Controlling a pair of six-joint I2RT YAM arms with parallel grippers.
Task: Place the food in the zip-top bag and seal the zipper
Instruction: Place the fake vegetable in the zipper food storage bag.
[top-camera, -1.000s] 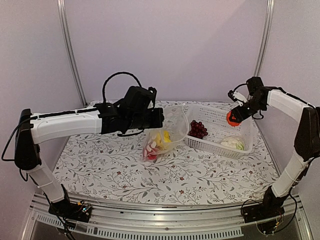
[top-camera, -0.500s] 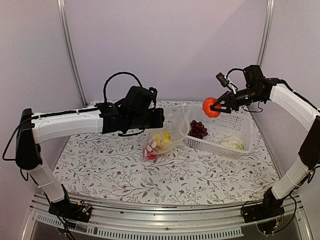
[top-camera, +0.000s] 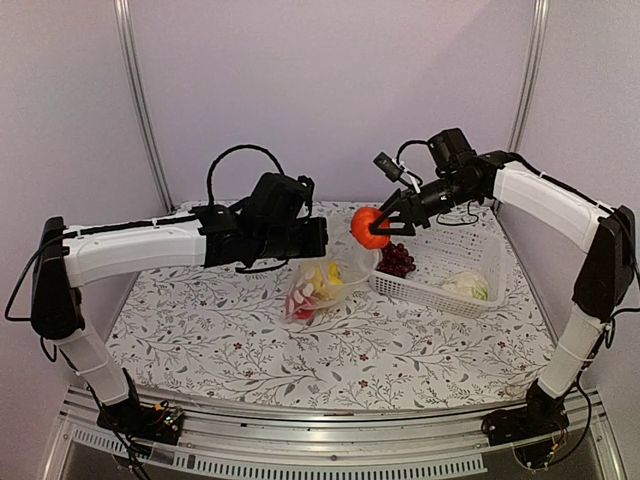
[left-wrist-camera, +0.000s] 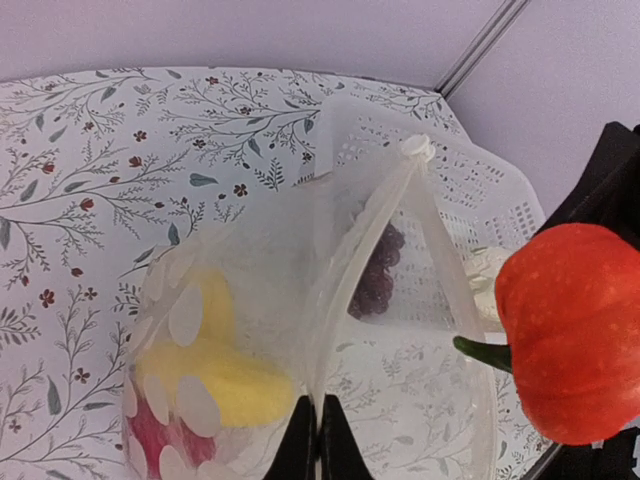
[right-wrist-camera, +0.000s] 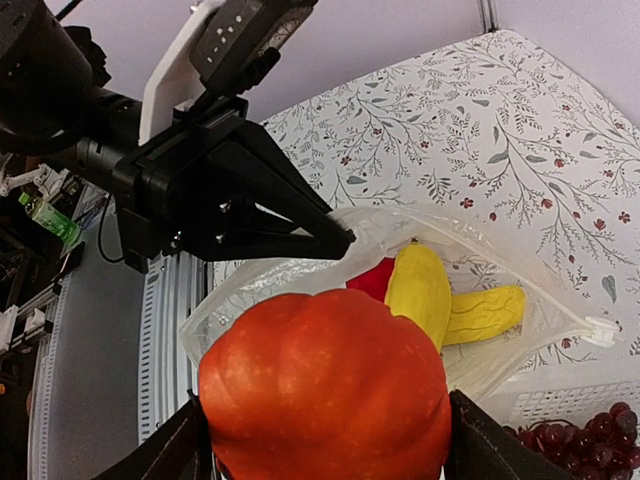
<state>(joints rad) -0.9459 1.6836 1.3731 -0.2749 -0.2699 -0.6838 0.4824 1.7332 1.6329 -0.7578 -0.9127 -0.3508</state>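
Observation:
My right gripper is opening around the orange fruit in the air just above the open mouth of the zip-top bag. The fruit fills the right wrist view and shows at the right in the left wrist view. My left gripper is shut on the bag's mouth edge and holds it up. Inside the bag lie two yellow pieces and the red pepper. The zipper's slider sits at the mouth's far end. The grape bunch and cabbage lie in the basket.
The white slotted basket stands at the back right, touching the bag's right side. The floral tablecloth covers the table. Metal posts stand at the back corners, and a rail runs along the near edge.
My right arm has swung left from over the basket, carrying the orange fruit to above the bag's mouth. The left arm and the bag have stayed still.

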